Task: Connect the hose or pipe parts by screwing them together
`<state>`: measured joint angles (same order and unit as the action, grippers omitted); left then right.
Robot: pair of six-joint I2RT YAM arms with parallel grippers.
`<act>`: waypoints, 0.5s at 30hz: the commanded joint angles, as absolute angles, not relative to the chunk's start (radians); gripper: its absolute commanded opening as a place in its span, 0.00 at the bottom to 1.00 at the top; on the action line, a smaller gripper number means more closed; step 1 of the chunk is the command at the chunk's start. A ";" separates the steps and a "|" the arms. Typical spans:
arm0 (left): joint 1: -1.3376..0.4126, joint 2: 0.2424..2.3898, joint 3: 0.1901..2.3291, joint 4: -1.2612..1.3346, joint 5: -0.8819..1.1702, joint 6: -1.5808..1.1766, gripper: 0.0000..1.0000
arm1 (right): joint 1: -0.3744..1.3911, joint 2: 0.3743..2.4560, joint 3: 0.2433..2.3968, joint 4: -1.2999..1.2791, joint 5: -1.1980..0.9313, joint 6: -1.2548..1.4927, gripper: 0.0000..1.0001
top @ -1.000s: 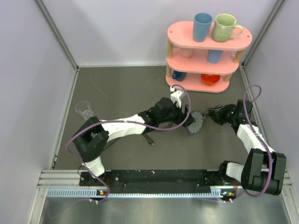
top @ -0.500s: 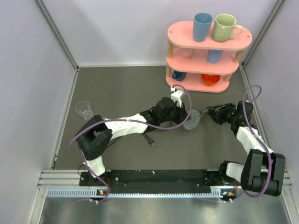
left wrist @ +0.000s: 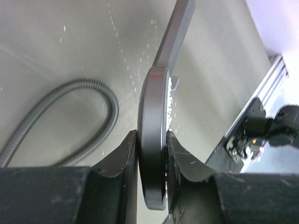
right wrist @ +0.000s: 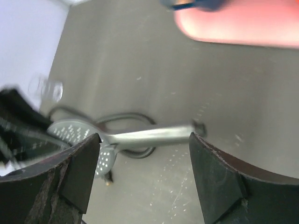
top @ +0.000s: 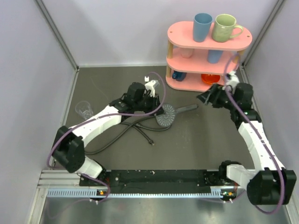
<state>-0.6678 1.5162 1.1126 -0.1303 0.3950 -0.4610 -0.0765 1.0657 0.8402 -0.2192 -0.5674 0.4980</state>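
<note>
The shower head (top: 166, 115), judged stiff, light and slippery, was clamped by its rim in the left hand (left wrist: 152, 140) near the middle of the worktop (top: 117, 79), beside the limp hose (top: 122, 132); its handle (top: 186, 108) was left free for gripping. Since the earlier frame it had been carried toward the left edge, and the right hand (right wrist: 145, 138) had been opened wide, empty.

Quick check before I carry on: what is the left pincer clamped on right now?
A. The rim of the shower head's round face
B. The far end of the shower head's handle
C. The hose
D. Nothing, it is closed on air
A: in the left wrist view the left pincer has a finger pressed on each side of the shower head at the rim of its round face, while the handle sticks out free beyond it.
</note>
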 commanded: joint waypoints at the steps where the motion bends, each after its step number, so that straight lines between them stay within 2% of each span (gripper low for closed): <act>1: -0.640 1.399 1.184 -0.409 0.505 -0.306 0.00 | 0.194 0.976 0.902 -0.178 -0.428 0.110 0.78; 3: -0.612 1.352 1.193 -0.494 0.518 -0.270 0.00 | 0.306 0.916 0.856 -0.055 -0.439 -0.009 0.79; 7: -0.589 1.279 1.196 -0.580 0.580 -0.226 0.00 | 0.356 0.833 0.709 0.258 -0.762 -0.129 0.79; 9: -0.586 1.261 1.216 -0.642 0.606 -0.195 0.00 | 0.409 0.824 0.719 0.204 -0.785 -0.226 0.80; 11: -0.584 1.243 1.224 -0.666 0.600 -0.187 0.00 | 0.457 0.842 0.761 -0.047 -0.785 -0.372 0.80; 13: -0.581 1.232 1.233 -0.693 0.603 -0.178 0.00 | 0.557 0.841 0.770 -0.174 -0.700 -0.432 0.80; 15: -0.580 1.232 1.244 -0.725 0.615 -0.184 0.00 | 0.644 0.825 0.724 -0.175 -0.635 -0.478 0.80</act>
<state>-0.5865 1.2678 1.1824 -0.6689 0.5499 -0.2169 0.5125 0.8402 0.7406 -0.0498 -0.6987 -0.2653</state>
